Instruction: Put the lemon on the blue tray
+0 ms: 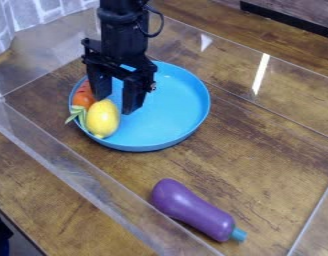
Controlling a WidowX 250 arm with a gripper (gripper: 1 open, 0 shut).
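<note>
The lemon (101, 118) lay on the tray (180, 100) near its left rim, beside the carrot (81, 98). The gripper (117, 100) stood above it, jaws parted, holding nothing, evidently for release.

— Where do you look from?
— You get one view. It sits high, out past the gripper (116, 100), looking down at the table (260, 150).
— Is it close?
— Fairly near.
</note>
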